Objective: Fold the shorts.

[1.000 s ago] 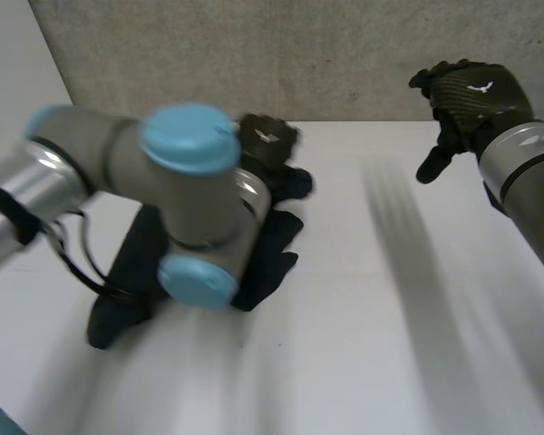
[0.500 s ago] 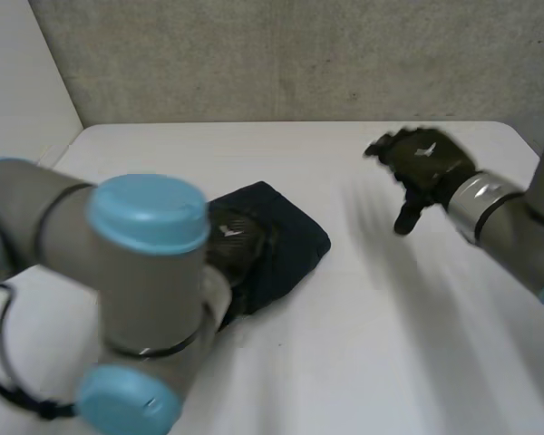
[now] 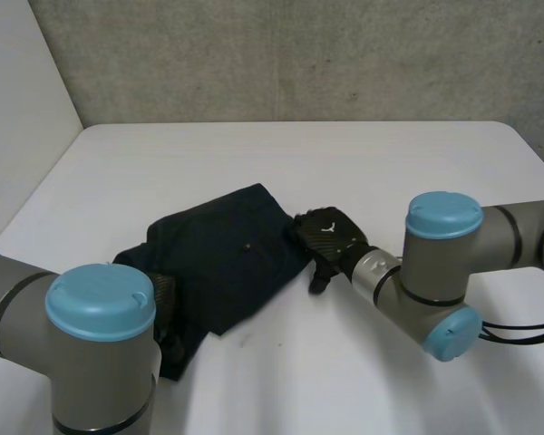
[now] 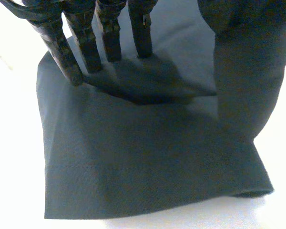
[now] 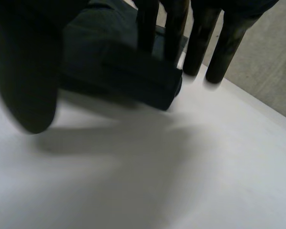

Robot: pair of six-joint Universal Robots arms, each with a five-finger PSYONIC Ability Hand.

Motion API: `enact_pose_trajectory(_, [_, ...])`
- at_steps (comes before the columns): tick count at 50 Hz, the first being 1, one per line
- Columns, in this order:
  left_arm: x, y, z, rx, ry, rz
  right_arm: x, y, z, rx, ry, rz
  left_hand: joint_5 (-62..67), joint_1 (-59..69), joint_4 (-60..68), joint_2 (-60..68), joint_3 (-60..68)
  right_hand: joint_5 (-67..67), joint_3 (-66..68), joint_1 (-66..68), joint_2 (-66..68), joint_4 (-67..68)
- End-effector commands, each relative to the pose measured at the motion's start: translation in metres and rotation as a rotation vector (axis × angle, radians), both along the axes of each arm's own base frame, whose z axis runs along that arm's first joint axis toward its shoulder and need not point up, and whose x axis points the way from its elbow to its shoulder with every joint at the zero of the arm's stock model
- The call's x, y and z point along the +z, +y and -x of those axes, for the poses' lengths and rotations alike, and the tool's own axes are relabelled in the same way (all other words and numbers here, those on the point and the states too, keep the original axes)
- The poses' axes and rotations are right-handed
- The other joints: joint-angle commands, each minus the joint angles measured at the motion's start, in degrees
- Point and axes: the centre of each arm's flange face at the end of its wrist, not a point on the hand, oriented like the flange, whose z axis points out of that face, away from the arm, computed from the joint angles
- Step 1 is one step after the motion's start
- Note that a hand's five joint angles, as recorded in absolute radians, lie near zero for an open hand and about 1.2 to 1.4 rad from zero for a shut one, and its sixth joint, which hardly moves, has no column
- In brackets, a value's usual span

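Open table (image 3: pixel 299 154) behind shorts (image 3: pixel 227 258) — left arm (image 3: pixel 100 313), right arm (image 3: pixel 444 240) block the front.

There are 1 pair of shorts (image 3: pixel 227 258), 1 table (image 3: pixel 390 163), 1 left hand (image 4: pixel 109 31) and 1 right hand (image 3: pixel 328 234).

Head cam: high, mid range, looks down across white table (image 3: pixel 408 172) toward concrete wall (image 3: pixel 299 54) beyond shorts (image 3: pixel 227 258). Left wrist cam: looks along left hand (image 4: pixel 112 33), close over shorts. Right wrist cam: low over table, looks along right hand (image 5: pixel 196 43), near shorts' folded edge. Shorts common to all three.
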Motion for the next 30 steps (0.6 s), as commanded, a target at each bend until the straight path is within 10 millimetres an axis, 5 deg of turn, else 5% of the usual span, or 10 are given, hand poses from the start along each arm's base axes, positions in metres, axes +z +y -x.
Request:
enact_pose_trajectory(1, [-0.003, -0.006, 0.003, 0.008, 0.006, 0.040, 0.000, -0.006, -0.011, 0.007, -0.025, 0.027, 10.1, 9.4, 10.2, 9.6, 9.6, 57.6, 56.8, 58.7, 56.9, 57.0])
enact_pose_trajectory(8, [-0.012, -0.007, 0.004, 0.004, -0.009, 0.050, 0.011, -0.009, -0.013, 0.003, -0.043, 0.061, 24.9, 24.2, 25.0, 24.3, 24.4, 57.7, 56.9, 58.8, 57.0, 57.1])
enact_pose_trajectory(13, [-0.010, -0.012, 0.005, -0.015, -0.047, 0.114, 0.044, -0.011, -0.010, -0.034, -0.081, 0.107, 60.9, 60.3, 61.0, 60.4, 60.5, 57.7, 56.9, 58.8, 57.0, 57.1])
enact_pose_trajectory(18, [0.000, -0.019, 0.003, -0.033, -0.103, 0.169, 0.084, -0.007, -0.004, -0.064, -0.138, 0.145, 61.4, 60.7, 61.5, 60.9, 60.9, 57.7, 56.9, 58.8, 57.0, 57.1])
enact_pose_trajectory(24, [0.062, -0.022, 0.000, -0.072, -0.053, 0.325, 0.138, 0.006, 0.008, -0.078, -0.167, 0.199, 61.4, 60.7, 61.5, 60.9, 60.9, 57.7, 56.9, 58.8, 57.0, 57.1])
enact_pose_trajectory(30, [0.161, -0.012, -0.001, -0.241, -0.001, 0.565, 0.220, 0.032, 0.024, -0.081, -0.254, 0.327, 61.4, 60.7, 61.5, 60.9, 60.9, 57.7, 56.9, 58.8, 57.0, 57.1])
